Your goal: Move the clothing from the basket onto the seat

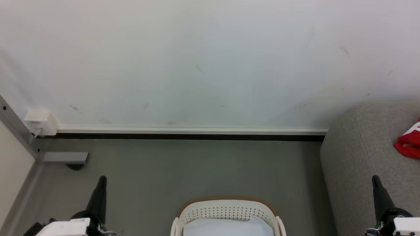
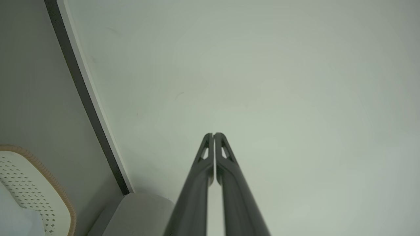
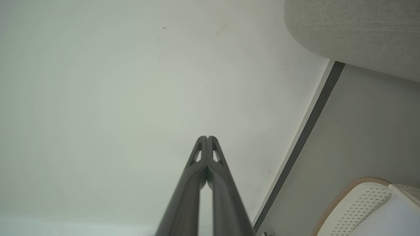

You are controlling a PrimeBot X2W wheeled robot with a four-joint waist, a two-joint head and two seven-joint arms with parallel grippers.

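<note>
Grey floor (image 1: pixel 164 170): the oval cream perforated basket (image 1: pixel 226 209) lies midway between left gripper (image 1: pixel 102 178) and right gripper (image 1: pixel 374 178), both jaws together, empty; the light-grey woven sofa (image 1: pixel 357 147) flanks the right one.

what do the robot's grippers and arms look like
The left gripper and right gripper match: two long, dark grey fingers each, tapering to rounded tips, with a narrow triangular cutout near each tip. White box-like wrist housings sit behind them.

No text, label, brand, number or sign can be read in any view. The red clothing (image 1: pixel 410 146) on the seat (image 1: pixel 354 157) shows white trim, with no lettering legible.
</note>
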